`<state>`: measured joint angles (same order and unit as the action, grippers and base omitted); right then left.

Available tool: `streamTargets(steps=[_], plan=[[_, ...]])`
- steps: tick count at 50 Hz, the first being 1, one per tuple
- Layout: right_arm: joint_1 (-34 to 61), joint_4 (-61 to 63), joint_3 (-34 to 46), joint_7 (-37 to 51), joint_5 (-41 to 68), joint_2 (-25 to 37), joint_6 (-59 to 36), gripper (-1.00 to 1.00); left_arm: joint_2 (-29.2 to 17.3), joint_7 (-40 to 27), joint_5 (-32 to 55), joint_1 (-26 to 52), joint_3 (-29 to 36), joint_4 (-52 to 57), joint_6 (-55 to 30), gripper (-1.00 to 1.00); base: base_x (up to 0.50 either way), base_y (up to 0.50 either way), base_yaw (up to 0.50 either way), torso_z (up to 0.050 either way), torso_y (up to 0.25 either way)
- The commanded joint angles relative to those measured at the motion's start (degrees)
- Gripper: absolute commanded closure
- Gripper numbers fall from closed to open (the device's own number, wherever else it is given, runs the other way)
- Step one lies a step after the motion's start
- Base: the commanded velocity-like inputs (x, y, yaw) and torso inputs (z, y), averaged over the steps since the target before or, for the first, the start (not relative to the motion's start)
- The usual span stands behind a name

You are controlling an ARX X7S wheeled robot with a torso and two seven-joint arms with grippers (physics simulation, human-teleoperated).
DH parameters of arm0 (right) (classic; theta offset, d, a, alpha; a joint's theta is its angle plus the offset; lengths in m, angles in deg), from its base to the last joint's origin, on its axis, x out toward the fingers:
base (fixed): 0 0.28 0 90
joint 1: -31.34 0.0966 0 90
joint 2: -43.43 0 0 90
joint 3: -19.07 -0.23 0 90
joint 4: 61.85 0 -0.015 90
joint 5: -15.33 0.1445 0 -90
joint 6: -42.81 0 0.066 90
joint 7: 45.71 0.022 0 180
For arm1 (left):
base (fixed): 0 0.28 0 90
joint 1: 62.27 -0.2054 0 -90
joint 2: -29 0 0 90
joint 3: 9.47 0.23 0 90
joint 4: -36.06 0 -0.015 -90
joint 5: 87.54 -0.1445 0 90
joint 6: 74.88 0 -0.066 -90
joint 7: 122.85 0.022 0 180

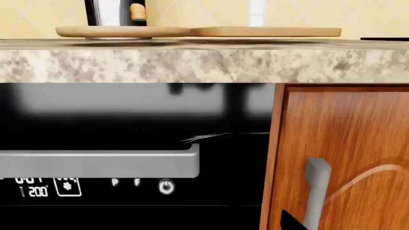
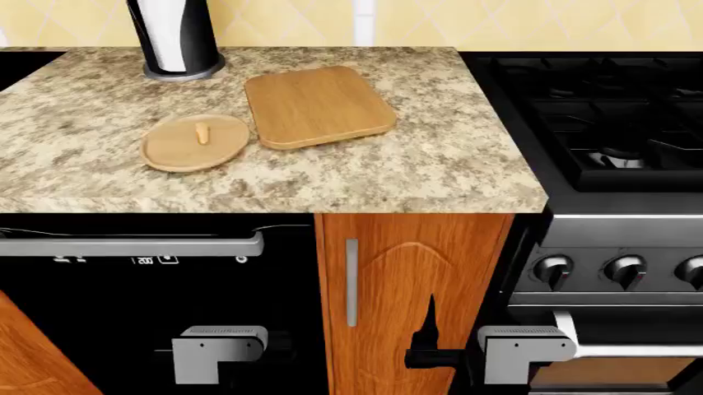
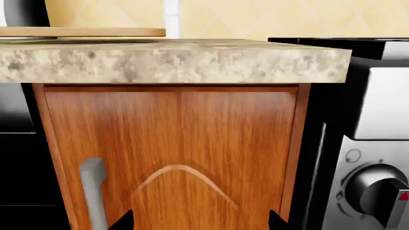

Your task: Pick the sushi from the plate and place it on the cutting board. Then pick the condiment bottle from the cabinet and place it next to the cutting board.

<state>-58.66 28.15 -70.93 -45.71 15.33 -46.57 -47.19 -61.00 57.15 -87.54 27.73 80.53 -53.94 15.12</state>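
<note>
Right gripper: low before cabinet door, black fingers parted, holding nothing. Left gripper: low before dishwasher; finger state cannot be told. Granite counter: sushi upright on plate; cutting board just beside plate; paper-towel holder behind.

Paper-towel holder top cropped

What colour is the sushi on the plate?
Orange-tan sushi, best seen in the left wrist view.
</note>
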Motion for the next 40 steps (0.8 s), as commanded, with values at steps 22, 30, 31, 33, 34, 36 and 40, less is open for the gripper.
streamTargets(steps=[22, 30, 31, 33, 34, 36, 40], plan=[[0.31, -0.37, 4.7, 4.11, 3.65, 3.65, -0.56, -1.0, -3.54, -4.46, 3.86, 0.46, 4.31, -0.52, -0.46, -1.0, 0.0, 0.21, 0.0, 0.0, 0.0], [0.68, -0.63, 5.61, 4.92, 3.87, 4.24, -0.71, -1.0, -4.16, -5.13, 4.51, 0.49, 5.04, -0.52, -0.5, -1.0, 0.0, 0.5, 0.0, 0.0, 0.0], [0.7, -0.68, 5.7, 5.02, 3.9, 4.3, -0.69, -1.0, -4.23, -5.21, 4.6, 0.49, 5.12, -0.49, -0.53, -1.0, 0.0, 0.5, 0.0, 0.0, 0.0], [0.8, -0.79, 5.89, 5.24, 3.93, 4.41, -0.7, -1.0, -4.37, -5.35, 4.76, 0.51, 5.27, -0.49, -0.55, -1.0, 0.0, 0.5, 0.0, 0.0, 0.0], [0.8, -0.75, 5.97, 5.33, 3.98, 4.49, -0.78, -1.0, -4.43, -5.42, 4.85, 0.55, 5.34, -0.5, -0.57, -1.0, 0.0, 0.5, 0.0, 0.0, 0.0], [0.72, -0.63, 6.12, 5.48, 4.09, 4.64, -0.85, -1.0, -4.56, -5.56, 5.0, 0.56, 5.48, -0.48, -0.57, -1.0, 0.0, 0.5, 0.0, 0.0, 0.0], [0.56, -0.39, 6.43, 5.77, 4.29, 4.94, -0.96, -1.0, -4.77, -5.84, 5.42, 0.58, 5.68, -0.37, -0.62, -1.0, 0.0, 0.5, 0.0, 0.0, 0.0]])
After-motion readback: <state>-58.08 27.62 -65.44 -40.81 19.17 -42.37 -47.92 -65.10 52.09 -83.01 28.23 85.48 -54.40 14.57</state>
